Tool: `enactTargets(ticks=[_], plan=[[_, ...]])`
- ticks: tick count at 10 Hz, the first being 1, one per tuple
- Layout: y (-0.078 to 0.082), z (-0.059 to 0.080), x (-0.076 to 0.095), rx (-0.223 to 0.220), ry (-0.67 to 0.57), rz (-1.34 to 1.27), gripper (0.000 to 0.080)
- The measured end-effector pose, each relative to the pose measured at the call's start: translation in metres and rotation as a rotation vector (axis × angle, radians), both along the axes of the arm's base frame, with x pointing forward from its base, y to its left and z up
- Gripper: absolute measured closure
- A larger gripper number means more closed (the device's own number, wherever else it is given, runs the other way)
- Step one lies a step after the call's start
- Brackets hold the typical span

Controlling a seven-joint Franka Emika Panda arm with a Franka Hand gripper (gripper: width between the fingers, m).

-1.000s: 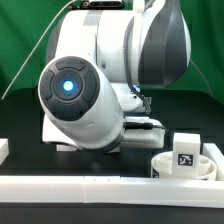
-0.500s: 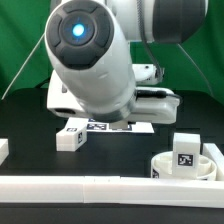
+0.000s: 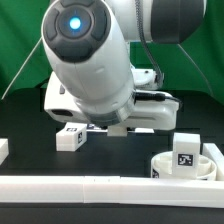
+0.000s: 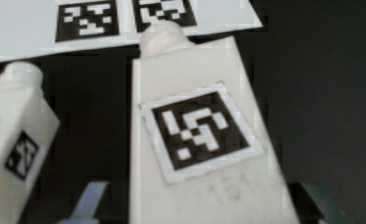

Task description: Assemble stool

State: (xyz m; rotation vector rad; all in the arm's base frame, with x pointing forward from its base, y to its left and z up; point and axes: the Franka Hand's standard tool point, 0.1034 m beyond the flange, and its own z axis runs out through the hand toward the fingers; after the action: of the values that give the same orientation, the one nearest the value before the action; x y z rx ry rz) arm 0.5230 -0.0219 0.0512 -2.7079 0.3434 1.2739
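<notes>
Arm [image 3: 90, 70] fills most of the exterior view, big white housing with a blue-lit round cap facing the camera. It blocks the tool end there.

Long white border rail [image 3: 100, 185] runs along the front of the dark table [image 3: 25, 125].

Marker board [image 4: 127, 20] lies flat, two printed tags visible in the wrist view.

Stool not assembled. Seat [image 3: 170, 170], a round white disc, sits at the exterior view's right, just behind the rail. One standing leg [image 3: 187, 150] is upright at the seat with its tag facing the camera. It is either on the disc or right behind its rim, can't tell which.

Second leg [image 3: 70, 137] lies on the table at the exterior view's left of the arm, well apart from the seat. The wrist view shows it [image 4: 16, 130] beside the middle leg, with a dark gap between them.

Middle leg [image 4: 194, 130] is held tag-up in the gripper, a little above the table.

Gripper [image 4: 201, 200] straddles the middle leg, one fingertip [image 4: 91, 198] on each side near its sides. The tips are blurred at the frame edge, but they clamp it.
</notes>
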Motion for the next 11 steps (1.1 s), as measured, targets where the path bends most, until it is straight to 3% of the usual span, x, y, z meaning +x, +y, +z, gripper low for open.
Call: enactTargets(ticks=[1,2,3,4,7,8,10,11], plan=[[0.005,0.008,0.016,-0.025,-0.127,-0.021,0.0471],[0.012,0.026,0.008,-0.041,-0.145,-0.044,0.0471],[0.017,0.031,0.018,-0.069,-0.209,-0.058,0.0471],[0.018,0.031,0.029,-0.084,-0.318,-0.054,0.0471],[0.023,0.027,0.030,-0.148,-0.565,-0.105,0.0471],[0.028,0.034,0.028,-0.157,-0.589,-0.117,0.0471],[0.043,0.052,0.040,-0.188,-0.760,-0.134,0.0471],[0.044,0.051,0.042,-0.201,-0.826,-0.133,0.0471]])
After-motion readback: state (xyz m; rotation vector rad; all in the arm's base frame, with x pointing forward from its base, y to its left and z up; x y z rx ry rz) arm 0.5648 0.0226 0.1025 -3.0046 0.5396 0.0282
